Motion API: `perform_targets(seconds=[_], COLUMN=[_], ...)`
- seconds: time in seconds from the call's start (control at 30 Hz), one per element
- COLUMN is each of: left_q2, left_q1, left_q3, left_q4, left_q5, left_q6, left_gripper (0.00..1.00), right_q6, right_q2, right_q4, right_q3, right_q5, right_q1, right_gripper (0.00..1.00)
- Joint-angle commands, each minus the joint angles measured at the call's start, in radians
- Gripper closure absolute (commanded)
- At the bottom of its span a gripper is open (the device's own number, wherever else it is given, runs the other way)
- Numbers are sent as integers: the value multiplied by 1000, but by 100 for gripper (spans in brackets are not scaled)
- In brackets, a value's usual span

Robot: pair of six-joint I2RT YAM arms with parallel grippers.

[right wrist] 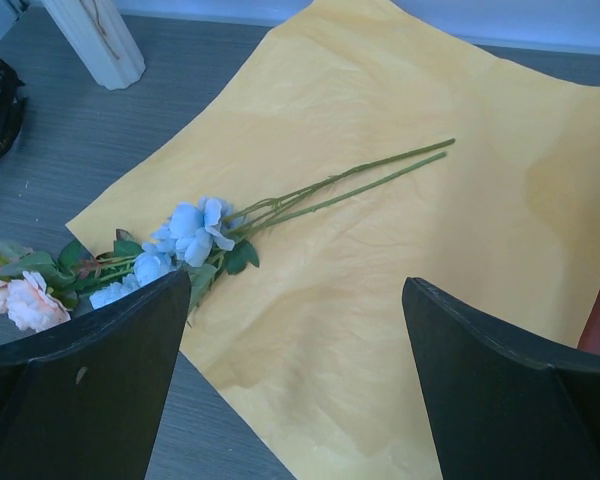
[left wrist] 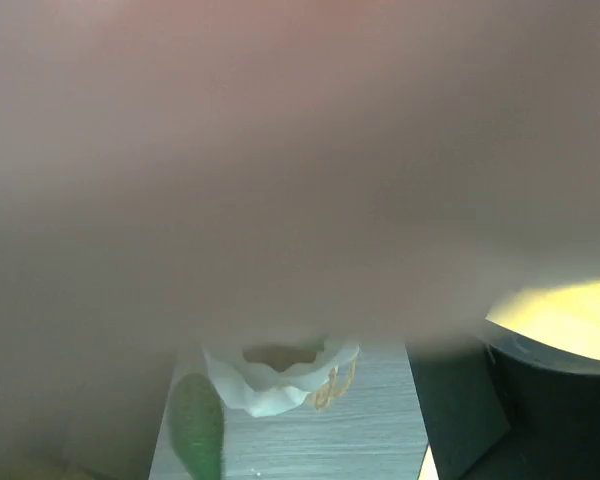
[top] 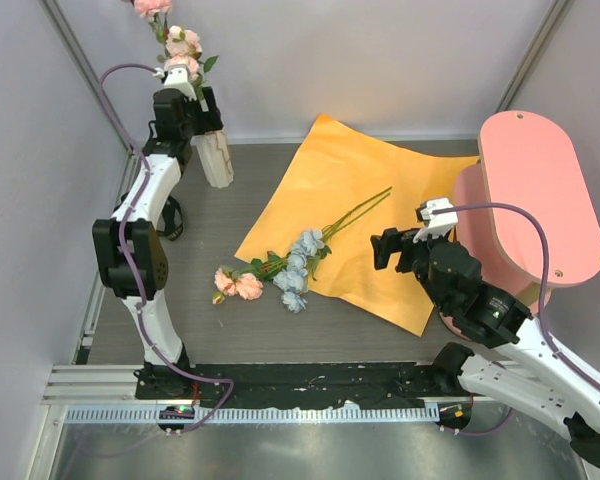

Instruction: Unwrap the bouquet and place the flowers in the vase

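Note:
The vase (top: 216, 160) stands at the back left, and its scalloped rim (left wrist: 280, 378) shows in the left wrist view. Pink flowers (top: 176, 42) rise above it. My left gripper (top: 202, 125) hangs right over the vase mouth; a blurred bloom fills its camera and hides the left jaw. More flowers (top: 292, 268) lie on the flat orange paper (top: 365, 200), with pale blue clusters (right wrist: 192, 232) and pink blooms (right wrist: 22, 300). My right gripper (right wrist: 298, 285) hovers open over the paper's near right part, to the right of the stems, holding nothing.
A pink oval shelf stand (top: 533, 195) fills the right side, close behind the right arm. A black ribbon (right wrist: 0, 110) lies on the table left of the vase's foot. A green leaf (left wrist: 195, 425) hangs beside the vase rim.

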Motion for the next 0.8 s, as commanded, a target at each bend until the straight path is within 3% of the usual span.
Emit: perform_targets(seconds=[0.0, 0.17, 0.23, 0.37, 0.43, 0.63, 0.77], left_q2=[-101, -225, -343, -574, -634, -686, -632], left_q1=[-2, -2, -1, -13, -88, -405, -437], left_q3=[7, -13, -120, -437, -588, -685, -682], left_q4=[-84, -345, -368, -196, -145, -89, -2], left_q5=[-10, -22, 41, 225, 244, 132, 294], left_q6=[-7, -166, -290, -455, -482, -424, -432], left_gripper=[4, 0, 0, 3, 5, 6, 9], right_q6=[35, 13, -19, -123, -175, -382, -568], right_q2=[19, 94, 122, 211, 251, 412, 595], right_q4=[48, 18, -4, -34, -15, 94, 75], right_q3=[-16, 27, 58, 93, 81, 65, 119], right_q5=[-36, -57, -65, -128, -205, -180, -45], right_q1=[3, 3, 2, 3, 3, 3, 0], right_gripper=[7, 4, 4, 3, 3, 5, 10])
